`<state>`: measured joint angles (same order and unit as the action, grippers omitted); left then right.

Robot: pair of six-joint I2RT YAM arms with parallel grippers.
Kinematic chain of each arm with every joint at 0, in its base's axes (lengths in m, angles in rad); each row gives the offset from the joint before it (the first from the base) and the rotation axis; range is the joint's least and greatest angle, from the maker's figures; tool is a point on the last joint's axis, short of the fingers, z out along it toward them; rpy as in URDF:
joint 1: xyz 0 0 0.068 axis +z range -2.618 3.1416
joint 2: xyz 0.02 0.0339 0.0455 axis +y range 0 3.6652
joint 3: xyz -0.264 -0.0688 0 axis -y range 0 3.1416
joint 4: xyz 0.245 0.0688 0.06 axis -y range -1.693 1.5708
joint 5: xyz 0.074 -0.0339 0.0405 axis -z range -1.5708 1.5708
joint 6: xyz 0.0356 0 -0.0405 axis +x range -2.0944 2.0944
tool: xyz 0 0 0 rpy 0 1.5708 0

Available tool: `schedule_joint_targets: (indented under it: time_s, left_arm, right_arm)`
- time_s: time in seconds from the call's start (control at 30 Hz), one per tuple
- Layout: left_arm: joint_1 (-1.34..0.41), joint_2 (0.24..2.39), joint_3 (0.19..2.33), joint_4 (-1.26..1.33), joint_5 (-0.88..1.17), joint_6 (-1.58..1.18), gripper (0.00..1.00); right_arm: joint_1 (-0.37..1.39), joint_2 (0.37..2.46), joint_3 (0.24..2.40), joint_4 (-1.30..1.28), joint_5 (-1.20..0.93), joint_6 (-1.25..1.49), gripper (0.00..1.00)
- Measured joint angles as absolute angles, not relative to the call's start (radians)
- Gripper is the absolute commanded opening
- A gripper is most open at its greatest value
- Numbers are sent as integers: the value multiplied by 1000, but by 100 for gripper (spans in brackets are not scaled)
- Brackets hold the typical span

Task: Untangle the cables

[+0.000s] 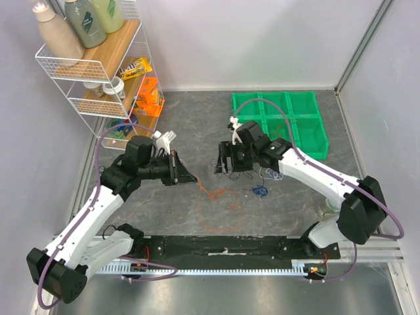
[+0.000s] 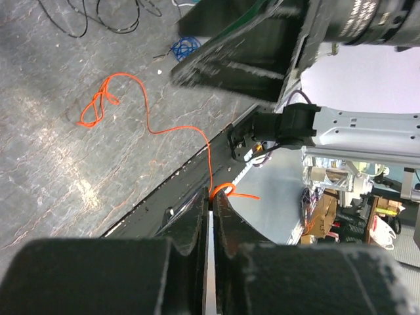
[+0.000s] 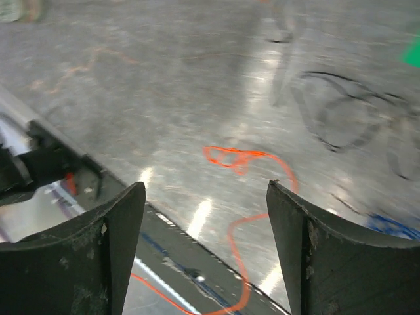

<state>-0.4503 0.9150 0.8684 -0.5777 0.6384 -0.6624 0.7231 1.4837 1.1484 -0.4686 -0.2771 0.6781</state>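
Left gripper (image 2: 211,197) is pinched tight on the orange cable (image 2: 98,106) right at its tips, likely to draw it free, the strand trailing ahead to a loose knot under the wide-spread, empty right gripper (image 3: 205,187), with the blue cable (image 2: 185,47) and black cables (image 2: 98,23) beyond.

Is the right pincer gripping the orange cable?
No, the right pincer is open and empty; the orange cable lies well beyond it.

A robot lab cell: white walls (image 1: 262,39) are enclosing a grey table (image 1: 197,125), and two arms (image 1: 92,213) are standing bolted along the frame's bottom edge.
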Motion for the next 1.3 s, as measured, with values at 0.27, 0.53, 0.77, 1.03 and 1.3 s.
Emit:
schedule_joint_targets:
  time_s: [0.27, 0.53, 0.77, 1.03, 1.3]
  left_arm:
    - [-477, 1060, 842, -574, 641, -663, 9]
    - [-509, 1350, 878, -490, 661, -658, 43]
    - [-512, 1381, 936, -538, 648, -596, 74]
    - [-436, 1150, 945, -730, 518, -507, 68]
    - [-396, 899, 955, -871, 341, -534, 66]
  right_arm:
    - [525, 1262, 1042, -677, -94, 557, 82]
    - [612, 1222, 997, -670, -147, 478, 81]
    - [720, 1307, 995, -575, -198, 456, 82]
    - [780, 1468, 1005, -515, -178, 415, 81]
    - [908, 1676, 1103, -522, -36, 522, 81]
